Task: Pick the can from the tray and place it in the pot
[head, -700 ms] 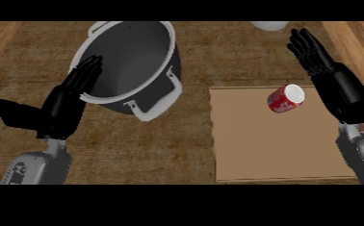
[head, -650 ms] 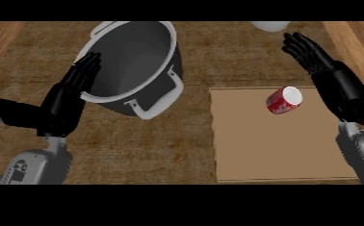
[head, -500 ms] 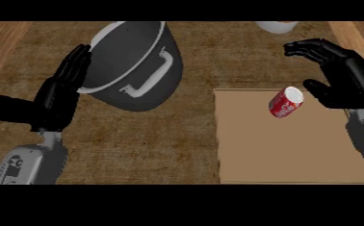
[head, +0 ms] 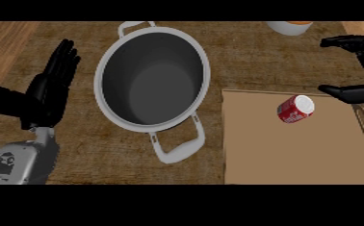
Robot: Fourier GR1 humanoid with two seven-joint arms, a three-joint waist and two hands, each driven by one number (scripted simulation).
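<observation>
Right hand [head: 345, 93] has swung out to the frame's right edge since 0.5 s ago, fingers spread, holding nothing, just beside the red can [head: 295, 109]. Can stands upright on the tray [head: 284, 157]. Left hand [head: 51, 86] rests flat and open left of the pot [head: 153, 78].

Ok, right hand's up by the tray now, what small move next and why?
Probably ease the right hand left and down onto the can. The can stands upright on the tray, untouched, just beside the hand's spread fingers, and the pot sits open to the left. The left hand rests open at the left.
</observation>
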